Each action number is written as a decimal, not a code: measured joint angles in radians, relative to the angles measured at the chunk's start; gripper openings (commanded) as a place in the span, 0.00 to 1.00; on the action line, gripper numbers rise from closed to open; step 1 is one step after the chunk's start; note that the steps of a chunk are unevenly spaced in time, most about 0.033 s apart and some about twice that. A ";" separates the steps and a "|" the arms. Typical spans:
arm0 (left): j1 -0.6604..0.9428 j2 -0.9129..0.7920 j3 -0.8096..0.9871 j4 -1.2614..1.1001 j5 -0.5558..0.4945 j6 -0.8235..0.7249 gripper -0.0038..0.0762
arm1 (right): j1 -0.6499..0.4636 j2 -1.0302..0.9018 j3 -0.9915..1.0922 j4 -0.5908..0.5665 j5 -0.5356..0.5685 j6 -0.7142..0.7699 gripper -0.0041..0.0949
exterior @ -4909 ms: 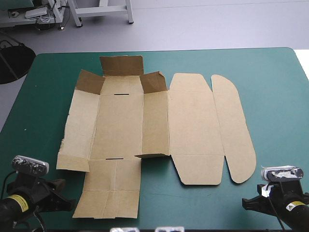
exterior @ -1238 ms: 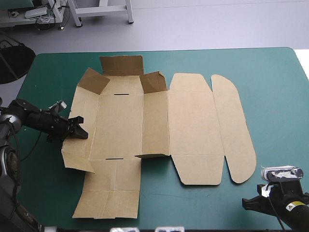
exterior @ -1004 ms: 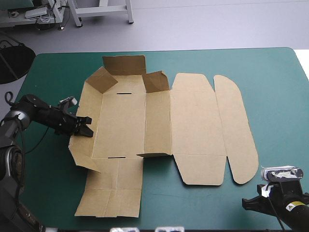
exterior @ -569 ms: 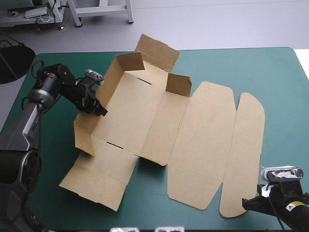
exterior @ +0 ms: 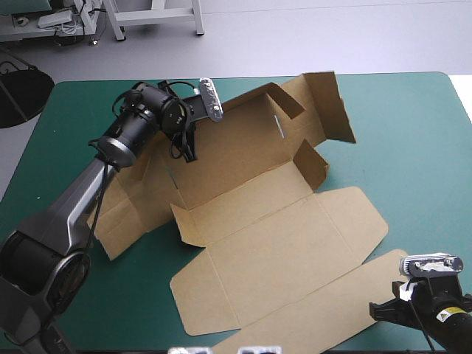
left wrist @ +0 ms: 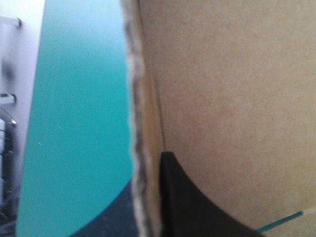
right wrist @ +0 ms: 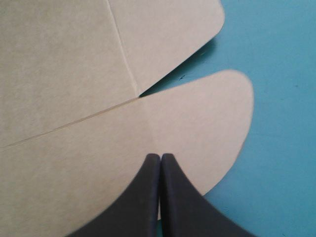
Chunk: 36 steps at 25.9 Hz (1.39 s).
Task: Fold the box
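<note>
The box (exterior: pixel 273 221), a cut sheet of brown board, is being seen lying askew across the teal-green cover (exterior: pixel 413 133). Its far and left walls are being kept raised, while the lid panels are being left flat toward the near right corner.

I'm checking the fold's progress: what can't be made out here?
High view: the left gripper and arm cover where it meets the box; the bottom edge cuts off the rounded flap.
Left wrist view: the far wall shows only edge-on.
Right wrist view: the right gripper covers part of the flap.
</note>
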 measured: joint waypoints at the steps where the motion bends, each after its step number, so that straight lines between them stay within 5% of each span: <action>1: -0.043 0.003 0.000 0.046 -0.025 0.002 0.04 | 0.000 0.000 0.000 0.001 0.000 0.000 0.02; 10: -0.336 0.004 0.000 0.289 -0.068 -0.098 0.04 | 0.000 0.000 0.000 0.009 0.000 0.000 0.02; 19: -0.413 0.004 0.061 0.385 -0.121 -0.274 0.04 | 0.000 0.000 0.000 0.015 -0.003 0.000 0.02; 27: -0.445 -0.043 0.286 0.737 -0.272 -0.615 0.04 | 0.000 0.000 -0.014 0.018 0.008 0.036 0.02; 36: -0.473 -0.133 0.519 1.023 -0.326 -0.961 0.04 | 0.000 0.065 -0.177 0.020 0.034 0.072 0.02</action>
